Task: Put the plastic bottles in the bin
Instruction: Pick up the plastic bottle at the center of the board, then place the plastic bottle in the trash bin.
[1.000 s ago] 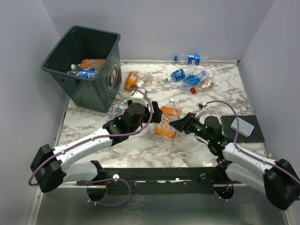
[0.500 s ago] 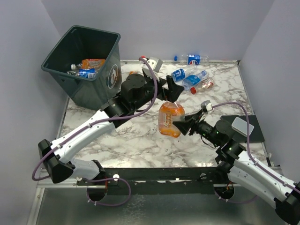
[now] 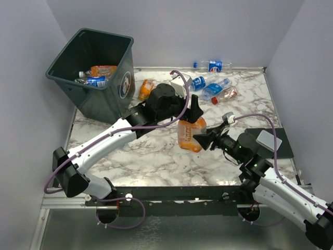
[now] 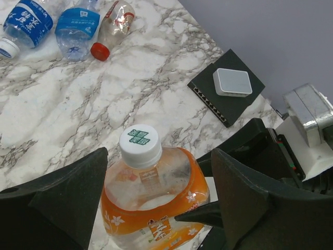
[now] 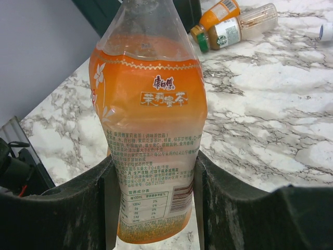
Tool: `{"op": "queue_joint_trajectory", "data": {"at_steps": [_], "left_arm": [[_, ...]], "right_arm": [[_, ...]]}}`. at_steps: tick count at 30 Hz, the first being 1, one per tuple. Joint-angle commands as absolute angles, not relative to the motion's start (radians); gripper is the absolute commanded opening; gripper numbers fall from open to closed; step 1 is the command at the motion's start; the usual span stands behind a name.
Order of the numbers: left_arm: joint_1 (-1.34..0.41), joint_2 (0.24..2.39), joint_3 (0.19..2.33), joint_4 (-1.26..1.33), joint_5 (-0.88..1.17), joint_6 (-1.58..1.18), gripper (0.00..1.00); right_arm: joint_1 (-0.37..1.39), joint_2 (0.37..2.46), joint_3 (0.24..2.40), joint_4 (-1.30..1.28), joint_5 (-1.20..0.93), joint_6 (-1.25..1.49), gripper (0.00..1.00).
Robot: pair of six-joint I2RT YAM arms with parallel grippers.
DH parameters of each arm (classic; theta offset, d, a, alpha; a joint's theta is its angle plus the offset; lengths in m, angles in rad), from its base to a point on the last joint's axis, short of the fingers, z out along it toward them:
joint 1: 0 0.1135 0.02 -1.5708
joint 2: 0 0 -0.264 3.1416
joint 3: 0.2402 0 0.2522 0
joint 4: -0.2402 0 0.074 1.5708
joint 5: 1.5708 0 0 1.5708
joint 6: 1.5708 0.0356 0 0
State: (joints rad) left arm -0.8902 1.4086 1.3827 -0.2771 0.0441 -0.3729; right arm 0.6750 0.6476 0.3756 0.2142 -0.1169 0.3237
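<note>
Orange bottle (image 3: pixel 188 134) roughly upright at mid table (image 3: pixel 151 156), clamped low on its body by the right gripper (image 3: pixel 200 139) from the right. Left gripper (image 3: pixel 193 113) is at its top, fingers apart on either side of the white cap (image 4: pixel 139 143); can't tell if they touch. Bin (image 3: pixel 104 101) is far left with several bottles (image 3: pixel 96 75) inside. Loose bottles (image 3: pixel 210 86) lie at the back, right of centre, and a small orange one (image 3: pixel 146 88) is just beside the bin.

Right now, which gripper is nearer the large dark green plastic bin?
Left. The left gripper is at the orange-labelled plastic bottle's cap, right of the bin; the right gripper holds its lower half, farther out.
</note>
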Motion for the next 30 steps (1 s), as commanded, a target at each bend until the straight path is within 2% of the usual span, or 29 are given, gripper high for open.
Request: {"op": "queue_joint_trajectory", "data": {"at_steps": [1,9,12,14,15,16,18,21,25,30], "left_arm": [[-0.89,1.434,1.396,-0.301,0.006,-0.348,0.77],[-0.891,1.492,1.42,-0.292,-0.035,-0.358,0.51],[-0.89,1.495,1.413,-0.282,-0.047,-0.36,0.38],[-0.891,1.488,1.409,-0.273,-0.055,-0.361,0.25],[-0.89,1.483,1.406,-0.268,-0.063,-0.358,0.15],[-0.89,1.474,1.402,-0.259,-0.074,-0.351,0.02],[-0.89,1.438,1.39,-0.237,-0.12,-0.327,0.0],[-0.89,1.392,1.409,-0.223,-0.233,-0.257,0.0],[-0.887,1.339,1.5,-0.21,-0.454,-0.109,0.0],[-0.884,1.306,1.595,-0.128,-0.605,0.067,0.0]], "right_arm": [[0.685,0.643,0.402,0.202,-0.098,0.308,0.25],[0.693,0.645,0.4,0.196,-0.093,0.304,0.25],[0.694,0.646,0.397,0.195,-0.094,0.304,0.25],[0.694,0.647,0.398,0.19,-0.092,0.312,0.26],[0.694,0.649,0.403,0.18,-0.088,0.321,0.29],[0.695,0.654,0.412,0.168,-0.082,0.333,0.38],[0.694,0.659,0.444,0.131,-0.081,0.367,0.69],[0.695,0.64,0.51,0.079,-0.121,0.435,0.97],[0.695,0.627,0.607,0.023,-0.21,0.517,1.0],[0.695,0.57,0.646,0.038,-0.255,0.623,1.0]]}}
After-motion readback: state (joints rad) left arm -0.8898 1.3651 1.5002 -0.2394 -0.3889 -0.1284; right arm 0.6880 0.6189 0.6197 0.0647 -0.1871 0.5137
